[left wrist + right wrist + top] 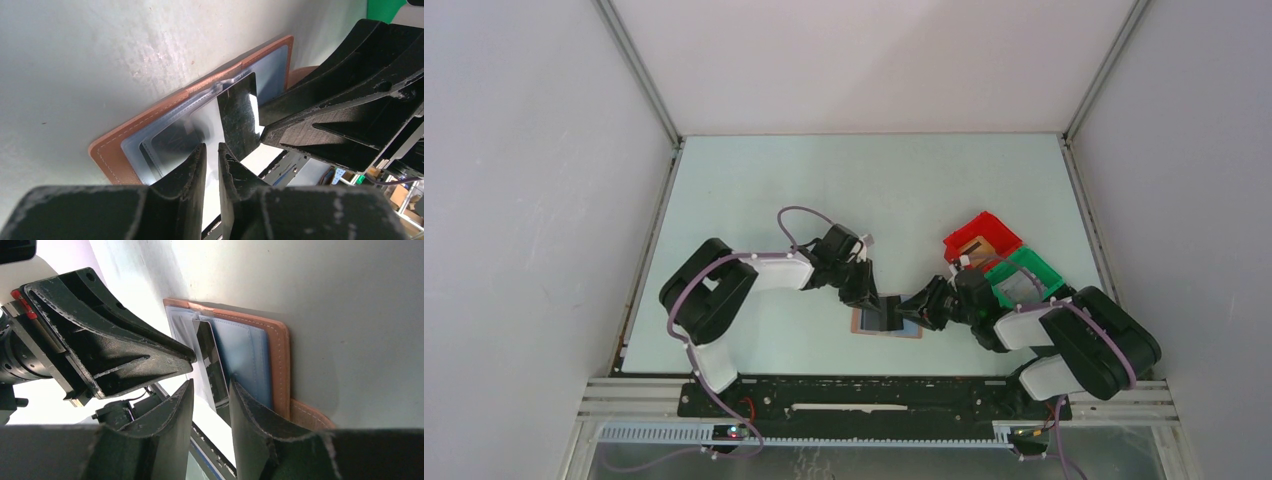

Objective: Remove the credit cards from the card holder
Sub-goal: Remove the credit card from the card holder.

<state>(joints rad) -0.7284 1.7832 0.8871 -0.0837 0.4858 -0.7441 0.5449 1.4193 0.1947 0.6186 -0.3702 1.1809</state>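
The flat tan-brown leather card holder point(864, 324) lies open on the pale tabletop point(824, 190) between the two arms, its blue-grey inner panels facing up. A dark glossy card point(240, 115) stands tilted out of it, between the parted fingers of the right pincer point(211, 383). The left pincer point(212, 148), fingers drawn nearly together, sits just beside the card.

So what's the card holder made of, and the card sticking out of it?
The card holder looks like tan leather or faux leather: matte, pale stitching along the edge. Its inner panels are smooth blue-grey, possibly fabric or vinyl. The card is likely plastic: dark, glossy, mirror-like reflections.
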